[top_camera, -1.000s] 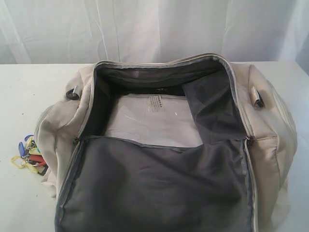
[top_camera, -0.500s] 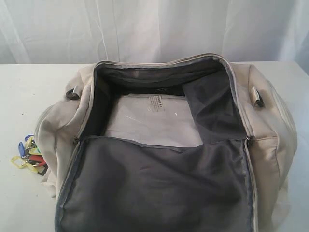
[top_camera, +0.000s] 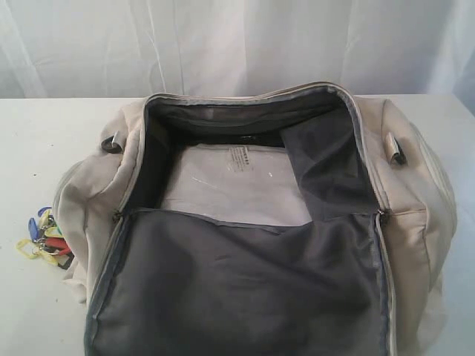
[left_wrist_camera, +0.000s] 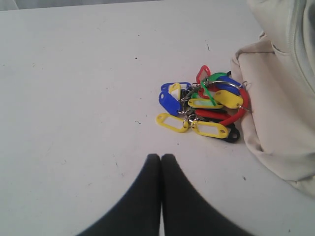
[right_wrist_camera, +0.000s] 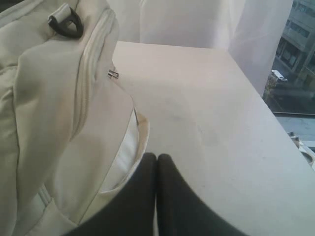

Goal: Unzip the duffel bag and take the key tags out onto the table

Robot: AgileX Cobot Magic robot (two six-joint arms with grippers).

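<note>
The cream duffel bag (top_camera: 415, 200) lies on the white table (top_camera: 44, 133) with its main flap unzipped and folded toward the camera, dark grey lining showing. The key tags (top_camera: 46, 239), a bright bunch of blue, yellow and red, rest on the table against the bag's left end. In the left wrist view the key tags (left_wrist_camera: 204, 109) lie beside the bag (left_wrist_camera: 280, 113), a short way past my left gripper (left_wrist_camera: 161, 157), which is shut and empty. My right gripper (right_wrist_camera: 157, 157) is shut and empty, next to the bag's side (right_wrist_camera: 54, 113). Neither gripper shows in the exterior view.
Inside the open bag lies a clear plastic packet with printed text (top_camera: 234, 182). A white curtain (top_camera: 237, 44) hangs behind the table. The table's edge (right_wrist_camera: 256, 93) runs near my right gripper, with a window beyond.
</note>
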